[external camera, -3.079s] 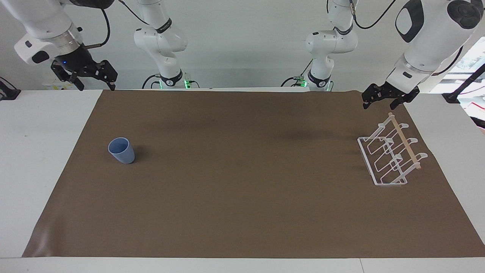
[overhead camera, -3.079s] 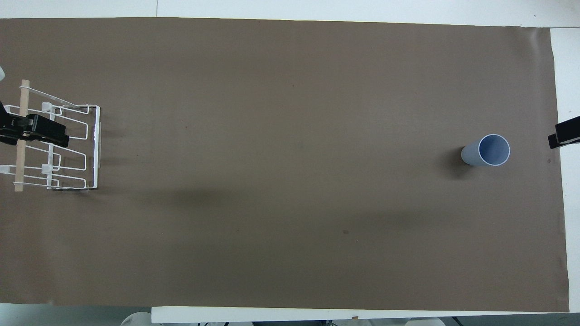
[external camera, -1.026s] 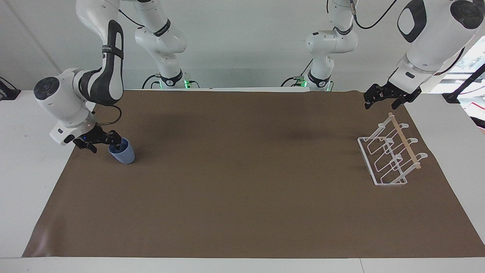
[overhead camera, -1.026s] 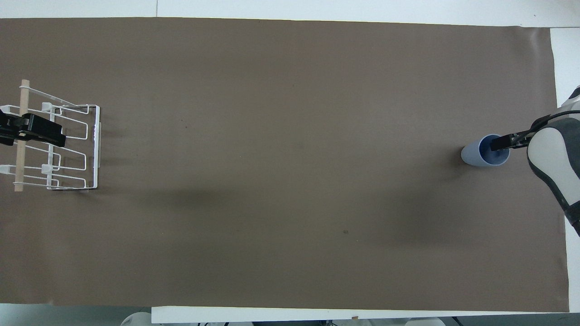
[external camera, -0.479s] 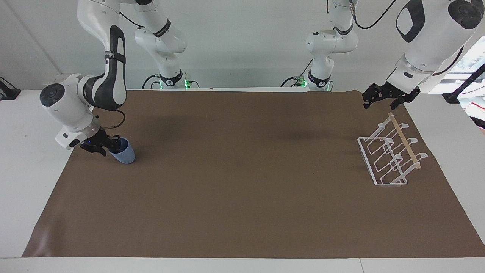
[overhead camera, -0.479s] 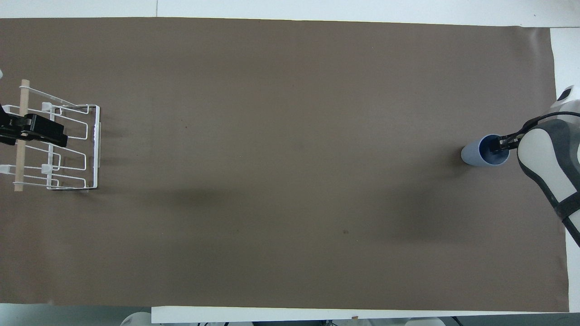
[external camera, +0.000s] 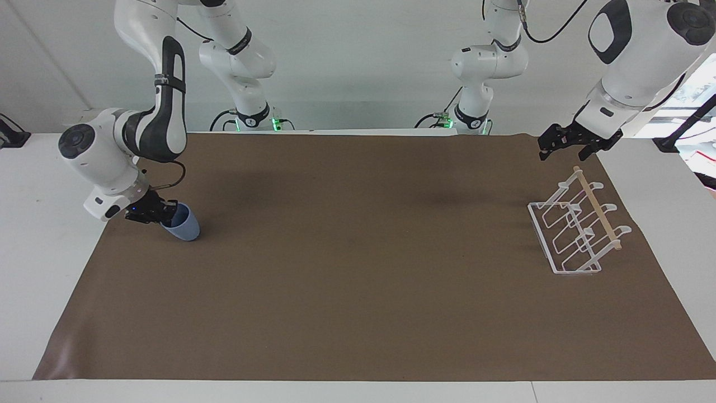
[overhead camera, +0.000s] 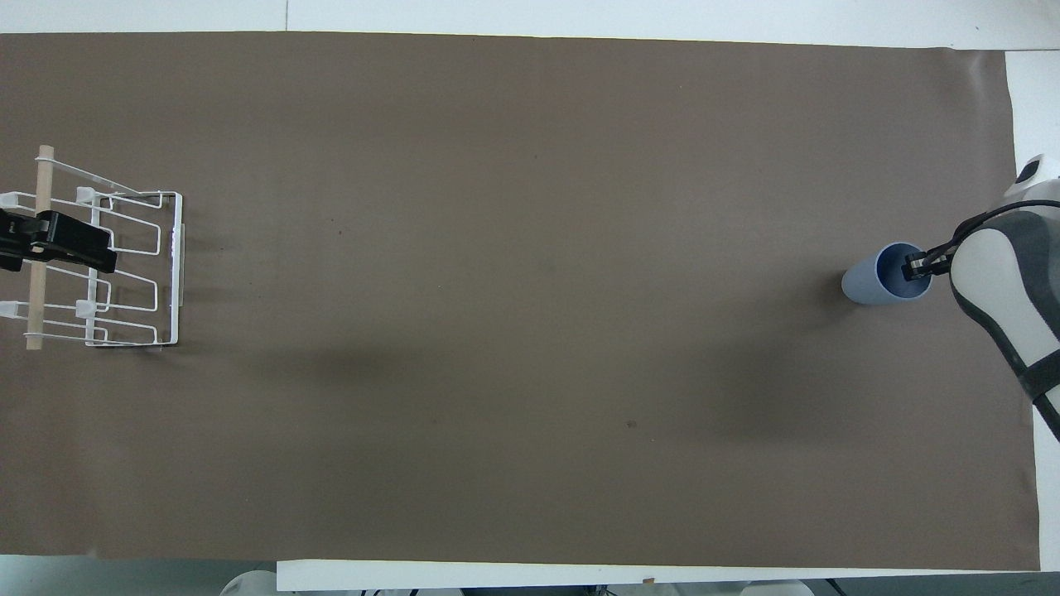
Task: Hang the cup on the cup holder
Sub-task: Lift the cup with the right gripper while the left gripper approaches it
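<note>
Here, the small light-blue plastic cup (external camera: 183, 224), tapered, matte and handleless, stands mouth-up on the brown cloth (external camera: 358, 252) toward the right arm's end of the table. The right gripper (external camera: 162, 215) is clamped on the cup's rim: in the overhead view one dark fingertip (overhead camera: 914, 266) sits inside the mouth against the wall while the rest stays outside. The cup's base appears to rest on the cloth.

The white wire cup holder (external camera: 576, 229) stands toward the left arm's end, well apart from the cup. It has a rectangular base, slanted looped prongs of thin wire and a pale wooden rod (external camera: 597, 208) across the top. The left gripper (external camera: 566, 146) hangs in the air over the cloth's edge by the rack, its fingers spread apart and holding nothing; that arm waits.

The cloth is flat and dull, with faint soft shadows, and lies over a white table (external camera: 33, 224).

The facing view shows the left gripper clear above the holder and not touching it; the overhead view lays that gripper (overhead camera: 58, 240) right across the rod and prongs (overhead camera: 124, 273). The overhead view alone shows the cup's darker blue interior (overhead camera: 898, 273) and the fingertip in it.
</note>
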Robot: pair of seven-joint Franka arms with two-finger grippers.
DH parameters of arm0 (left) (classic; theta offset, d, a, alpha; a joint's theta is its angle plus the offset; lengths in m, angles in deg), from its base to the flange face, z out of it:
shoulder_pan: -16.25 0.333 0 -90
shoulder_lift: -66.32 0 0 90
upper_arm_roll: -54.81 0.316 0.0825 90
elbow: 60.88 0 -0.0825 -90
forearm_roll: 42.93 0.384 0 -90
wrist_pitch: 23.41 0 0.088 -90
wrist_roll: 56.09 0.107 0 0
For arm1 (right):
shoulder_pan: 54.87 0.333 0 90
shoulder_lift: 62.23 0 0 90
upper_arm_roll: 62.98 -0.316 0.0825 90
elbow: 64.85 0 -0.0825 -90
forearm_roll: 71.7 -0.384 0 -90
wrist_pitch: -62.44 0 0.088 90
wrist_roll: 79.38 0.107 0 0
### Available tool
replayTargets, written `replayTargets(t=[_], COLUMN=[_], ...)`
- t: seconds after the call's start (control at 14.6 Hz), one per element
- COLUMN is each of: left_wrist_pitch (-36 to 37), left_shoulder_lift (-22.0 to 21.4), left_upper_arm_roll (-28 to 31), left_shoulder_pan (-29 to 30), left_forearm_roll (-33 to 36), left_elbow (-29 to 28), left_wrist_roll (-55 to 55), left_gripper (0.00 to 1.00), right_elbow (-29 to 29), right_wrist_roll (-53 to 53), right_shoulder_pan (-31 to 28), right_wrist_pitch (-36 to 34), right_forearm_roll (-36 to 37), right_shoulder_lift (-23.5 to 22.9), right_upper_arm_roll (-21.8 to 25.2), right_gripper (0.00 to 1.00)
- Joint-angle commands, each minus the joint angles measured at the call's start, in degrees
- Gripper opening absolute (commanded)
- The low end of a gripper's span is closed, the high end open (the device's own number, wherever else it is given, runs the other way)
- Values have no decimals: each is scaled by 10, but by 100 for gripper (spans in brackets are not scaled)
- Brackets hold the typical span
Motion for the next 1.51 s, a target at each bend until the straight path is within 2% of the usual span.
replayTargets(t=[0.0, 0.21, 0.34, 0.48, 0.62, 0.75, 0.89, 1.03, 1.16, 1.3, 1.44], left_wrist_pitch=[-7, -28, -61, -67, -57, -60, -115, -175, -164, -158, -160], left_shoulder_lift=[-16, -22, -30, -31, -24, -13, -9, -4, -4, -6, -7], left_upper_arm_roll=[-5, -8, -7, -8, -9, -20, -29, -29, -32, -35, -36], left_shoulder_pan=[5, -14, -38, -62, -73, -88, -136, -192, -224, -251, -266], left_forearm_roll=[0, -7, -52, -109, -217, -301, -328, -332, -326, -321, -283], left_elbow=[-16, -36, -58, -55, -31, -2, 6, 3, 11, 7, -8], left_wrist_roll=[-75, -260, -410, -546, -666, -785, -923, -1054, -1166, -1233, -1314], left_gripper=[100, 100, 100, 100, 100, 100, 100, 100, 100, 100, 99], right_elbow=[-58, -57, -54, -40, -3, 31, 49, 49, 50, 50, 49], right_wrist_roll=[-20, -21, -16, -13, 7, 35, 89, 125, 141, 150, 151], right_shoulder_pan=[2, 15, 37, 50, 74, 110, 157, 204, 245, 281, 297], right_wrist_pitch=[-111, -193, -236, -249, -249, -235, -208, -169, -127, -88, -65], right_forearm_roll=[-111, -260, -344, -412, -480, -542, -617, -642, -661, -693, -698], right_shoulder_lift=[22, 38, 43, 50, 66, 80, 87, 86, 86, 86, 85], right_upper_arm_roll=[-13, -20, -21, -21, -21, -20, -21, -21, -21, -21, -21], right_gripper=[0, 0, 0, 0, 0, 0, 0, 1, 2, 2, 2])
